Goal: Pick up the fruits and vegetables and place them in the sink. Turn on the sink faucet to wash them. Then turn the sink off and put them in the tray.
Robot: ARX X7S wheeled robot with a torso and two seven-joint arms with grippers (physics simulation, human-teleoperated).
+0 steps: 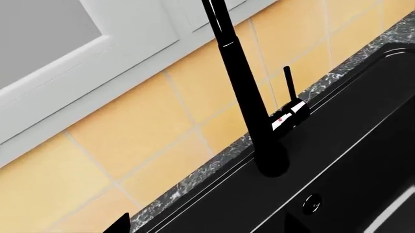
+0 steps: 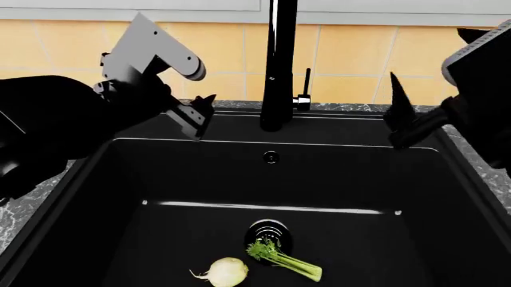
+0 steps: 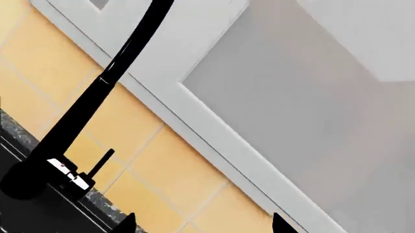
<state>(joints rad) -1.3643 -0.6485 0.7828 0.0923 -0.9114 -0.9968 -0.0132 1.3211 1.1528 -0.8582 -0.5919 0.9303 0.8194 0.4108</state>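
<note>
The pale bulb (image 2: 226, 272) and the green celery stalk (image 2: 289, 259) lie on the floor of the black sink (image 2: 160, 179), beside the round drain (image 2: 269, 229). The tall black faucet (image 2: 279, 66) stands at the sink's back edge, its thin lever (image 2: 307, 81) upright on its right side. My left gripper (image 2: 200, 115) is open and empty, raised left of the faucet. My right gripper (image 2: 397, 112) is open and empty, raised right of the lever. The left wrist view shows the faucet (image 1: 250, 97) and lever (image 1: 290, 82). The right wrist view shows the lever (image 3: 100, 162). The tray is out of view.
A yellow tiled wall (image 2: 351, 54) and grey cabinet fronts (image 3: 304, 82) rise behind the sink. A dark speckled counter strip (image 2: 343, 107) runs along the back edge. An overflow hole (image 2: 271, 157) sits in the sink's back wall.
</note>
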